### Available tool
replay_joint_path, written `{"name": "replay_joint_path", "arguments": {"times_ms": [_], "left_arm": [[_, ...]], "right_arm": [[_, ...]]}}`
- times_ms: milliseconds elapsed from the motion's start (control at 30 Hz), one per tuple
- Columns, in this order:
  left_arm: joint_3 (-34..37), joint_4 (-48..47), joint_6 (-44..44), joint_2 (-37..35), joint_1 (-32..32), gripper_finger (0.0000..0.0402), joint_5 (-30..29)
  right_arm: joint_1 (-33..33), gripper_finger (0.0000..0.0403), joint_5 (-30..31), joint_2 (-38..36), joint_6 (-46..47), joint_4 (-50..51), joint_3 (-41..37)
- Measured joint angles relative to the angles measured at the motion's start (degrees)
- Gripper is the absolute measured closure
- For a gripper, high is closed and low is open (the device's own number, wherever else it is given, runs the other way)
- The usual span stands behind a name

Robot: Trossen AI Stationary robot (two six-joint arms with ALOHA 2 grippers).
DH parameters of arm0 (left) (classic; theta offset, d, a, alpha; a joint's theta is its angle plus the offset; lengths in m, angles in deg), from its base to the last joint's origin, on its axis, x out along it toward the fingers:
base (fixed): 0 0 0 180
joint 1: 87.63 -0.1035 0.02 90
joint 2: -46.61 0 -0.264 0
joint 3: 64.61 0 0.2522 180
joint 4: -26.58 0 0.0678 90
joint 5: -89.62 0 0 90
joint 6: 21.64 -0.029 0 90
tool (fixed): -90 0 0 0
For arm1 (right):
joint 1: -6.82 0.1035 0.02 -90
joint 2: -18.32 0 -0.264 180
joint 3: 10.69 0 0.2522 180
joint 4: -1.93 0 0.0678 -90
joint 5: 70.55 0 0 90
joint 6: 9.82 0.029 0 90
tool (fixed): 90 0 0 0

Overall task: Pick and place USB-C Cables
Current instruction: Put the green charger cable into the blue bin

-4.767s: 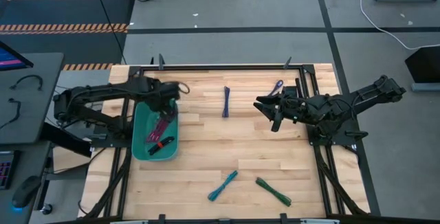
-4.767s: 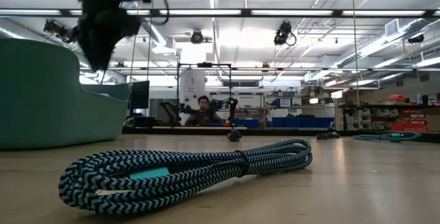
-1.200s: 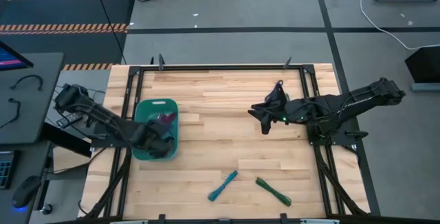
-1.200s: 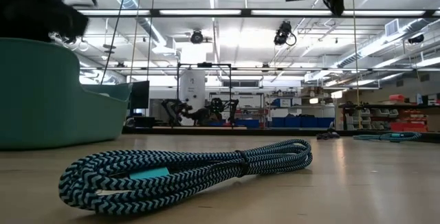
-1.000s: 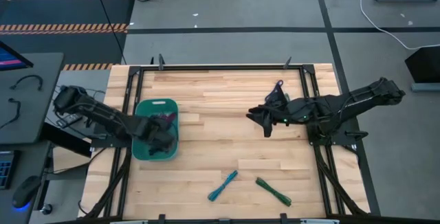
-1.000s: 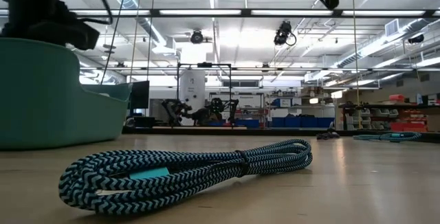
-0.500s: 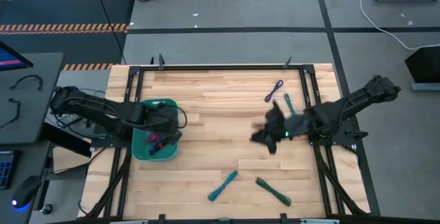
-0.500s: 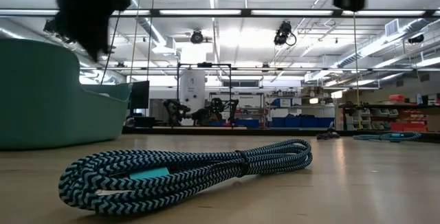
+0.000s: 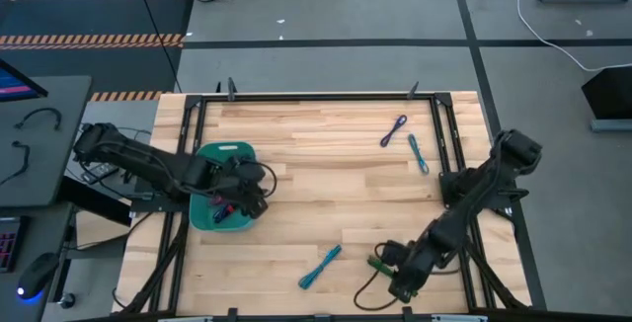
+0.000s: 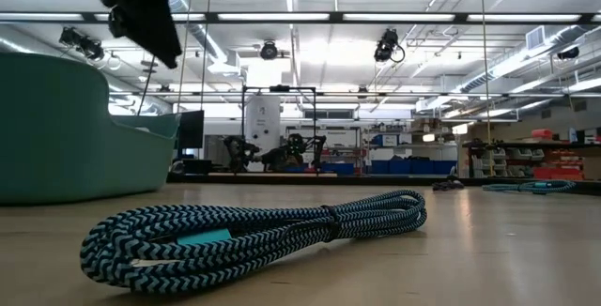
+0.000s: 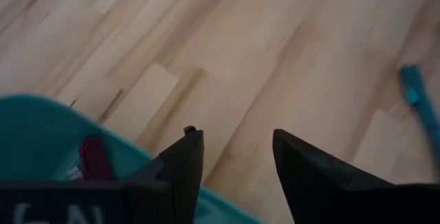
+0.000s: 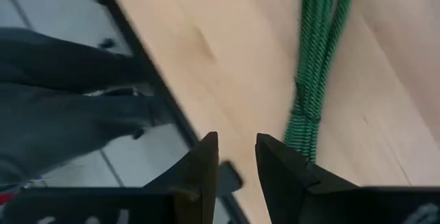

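The teal tray (image 9: 212,154) holds magenta and red-black cable bundles (image 9: 225,208). My left gripper (image 11: 236,133) is open above the tray's right rim (image 11: 41,114) and touches nothing. My right gripper (image 12: 236,138) hangs open near the table's near edge, just beside the green cable (image 12: 313,80), which lies flat on the wood (image 9: 378,261). A blue-teal braided cable (image 9: 320,266) lies left of it and fills the low view's foreground (image 10: 254,236). A purple cable (image 9: 395,129) and a teal cable (image 9: 418,152) lie at the far right.
A black frame rail (image 9: 316,96) runs around the wooden table top. The near edge and its rail (image 12: 137,52) lie close beside my right gripper. Bare wood stretches between the tray and the right-hand cables. In the low view the tray wall (image 10: 56,128) rises at the left.
My right gripper has swung from the table's middle right toward the near edge and come down beside the green cable. The teal cable next to the purple one has come into view. My left gripper has shifted over the tray toward its right rim.
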Motion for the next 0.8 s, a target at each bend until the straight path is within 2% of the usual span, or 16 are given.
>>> {"name": "replay_joint_path", "arguments": {"times_ms": [133,300,467,600,800], "left_arm": [[2.60,0.37,0.04,0.00,1.04,0.0227,0.51],[4.46,0.47,0.43,0.02,2.58,0.0228,4.45],[4.82,0.69,2.87,0.02,5.15,0.0230,5.55],[4.82,1.70,4.56,0.02,6.54,0.0230,5.12],[4.82,4.12,4.68,0.02,6.82,0.0230,4.94]], "right_arm": [[-0.71,0.0285,-0.50,3.98,-0.14,-2.19,0.04],[-1.50,0.0256,-0.85,8.21,-0.12,-2.35,0.05],[-1.50,0.0258,-1.14,11.29,-0.02,-2.80,0.39],[-1.51,0.0287,-0.58,12.96,-0.02,-2.20,0.55],[-2.63,0.0385,1.75,11.64,-1.15,-0.21,0.10]]}}
